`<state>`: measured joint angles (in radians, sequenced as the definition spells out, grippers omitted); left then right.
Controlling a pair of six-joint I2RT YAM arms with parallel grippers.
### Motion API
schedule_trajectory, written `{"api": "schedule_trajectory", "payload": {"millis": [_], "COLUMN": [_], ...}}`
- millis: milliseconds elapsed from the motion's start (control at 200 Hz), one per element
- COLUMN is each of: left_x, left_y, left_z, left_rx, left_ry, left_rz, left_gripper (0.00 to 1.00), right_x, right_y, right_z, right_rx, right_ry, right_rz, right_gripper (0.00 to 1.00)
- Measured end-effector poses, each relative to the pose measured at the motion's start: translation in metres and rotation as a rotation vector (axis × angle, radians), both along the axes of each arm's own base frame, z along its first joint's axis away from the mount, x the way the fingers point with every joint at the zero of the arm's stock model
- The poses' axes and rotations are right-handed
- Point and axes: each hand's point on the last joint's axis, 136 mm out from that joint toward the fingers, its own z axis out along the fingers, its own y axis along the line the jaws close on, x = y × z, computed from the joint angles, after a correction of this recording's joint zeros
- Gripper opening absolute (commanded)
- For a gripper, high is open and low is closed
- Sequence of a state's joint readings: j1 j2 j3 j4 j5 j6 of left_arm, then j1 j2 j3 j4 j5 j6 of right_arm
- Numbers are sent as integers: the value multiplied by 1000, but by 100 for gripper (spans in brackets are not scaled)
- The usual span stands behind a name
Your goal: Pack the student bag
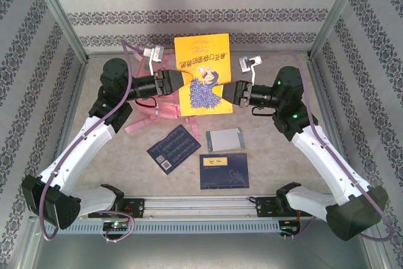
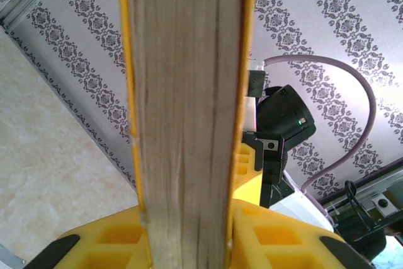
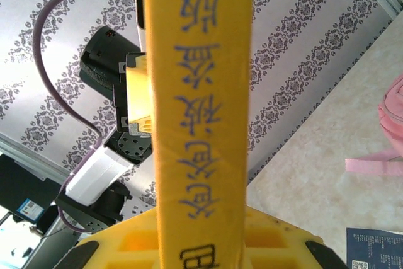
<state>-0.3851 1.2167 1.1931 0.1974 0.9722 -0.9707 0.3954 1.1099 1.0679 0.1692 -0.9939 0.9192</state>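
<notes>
Two checks needed. State of each tool? — Operator

Both clenched on the yellow book (image 1: 201, 74): left tool (image 1: 175, 82) across the page edge, right tool (image 1: 230, 93) across the spine. Held above the student bag (image 1: 162, 108), cover up. — Technician

Location of that bag? — Operator

Lying at the back of the bench (image 1: 277, 155), mostly beneath the book and the left tool; pink straps (image 1: 141, 124) trailing toward the left arm. — Technician

Handling? — Operator

Treat as soft and limp, probably light. Expect sagging and a collapsing mouth. Pinch a strap, a zip edge or the rim of the opening; avoid broad fabric panels, likely to slip. — Technician

Contents? — Operator

Cannot tell; opening hidden by the book. Lying on the bench nearer the arm bases, apart from the bag: dark blue booklet (image 1: 174, 148), grey flat item (image 1: 224, 139), dark blue book (image 1: 223, 169). — Technician
</notes>
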Motion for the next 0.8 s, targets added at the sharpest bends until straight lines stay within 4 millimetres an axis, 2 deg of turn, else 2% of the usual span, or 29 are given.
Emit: {"api": "schedule_trajectory", "payload": {"millis": [140, 165, 205, 245, 280, 370, 460, 570, 799], "left_x": [1, 2, 4, 6, 7, 16, 28, 42, 54], "left_y": [-1, -2, -2, -3, -2, -1, 7, 15, 24], "left_z": [2, 1, 0, 0, -1, -1, -3, 2, 27], "left_rx": [-10, -11, -13, -14, -16, -29, -59, -106, -244], "left_ry": [-3, 0, 3, 8, 13, 21, 23, 18, 19], "left_rz": [-10, -11, -10, -4, 3, 76, 204, 349, 493], "left_gripper": [0, 0, 0, 0, 0, 0, 0, 0, 0], "right_x": [1, 2, 3, 5, 9, 25, 39, 45, 57], "right_y": [0, 0, 0, -1, -2, -9, -27, -43, -36], "right_z": [-2, -2, -3, -5, -6, -11, -27, -40, -13], "right_rx": [-1, -1, -3, -8, -11, -9, 24, 74, 255], "right_ry": [6, 7, 12, 21, 30, 56, 86, 126, 149], "right_rz": [-3, -6, -11, -22, -43, -149, -319, -486, -563], "right_gripper": [0, 0, 14, 33, 44, 63, 78, 85, 93]}}
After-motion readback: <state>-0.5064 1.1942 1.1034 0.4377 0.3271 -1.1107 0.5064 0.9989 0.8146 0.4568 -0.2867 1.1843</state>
